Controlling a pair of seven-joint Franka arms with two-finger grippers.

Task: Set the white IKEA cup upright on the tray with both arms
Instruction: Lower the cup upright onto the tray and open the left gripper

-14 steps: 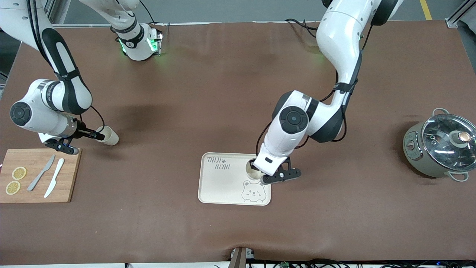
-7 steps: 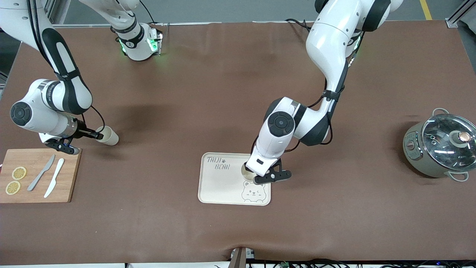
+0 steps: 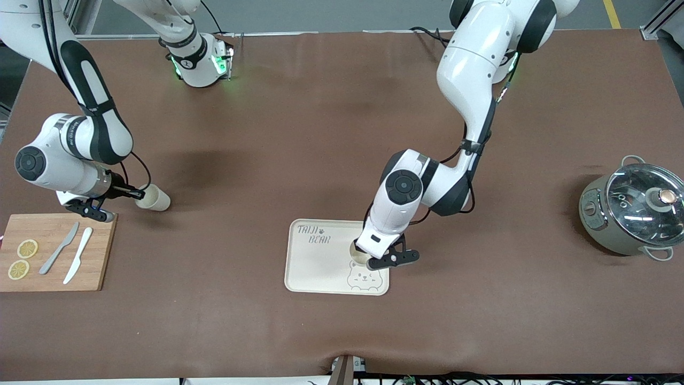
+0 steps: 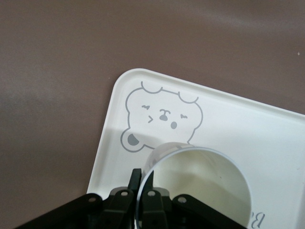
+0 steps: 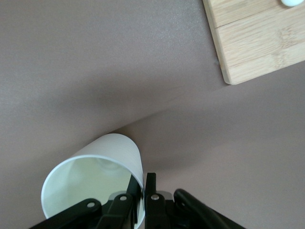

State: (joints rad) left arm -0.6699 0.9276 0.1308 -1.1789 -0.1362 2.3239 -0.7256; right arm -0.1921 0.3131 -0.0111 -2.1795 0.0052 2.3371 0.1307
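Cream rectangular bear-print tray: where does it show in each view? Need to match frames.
Front view: cream rectangular bear-print tray lies near the front camera, mid-table, under the left end effector.
Left wrist view: tray corner fills the lower part, under the white cup that the left end effector grips by the rim.
Right wrist view: not in it.
Shared landmark: the printed bear face, also in the left wrist view.

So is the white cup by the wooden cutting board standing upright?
Yes, the white cup stands upright on the brown table, its rim pinched by the right gripper.
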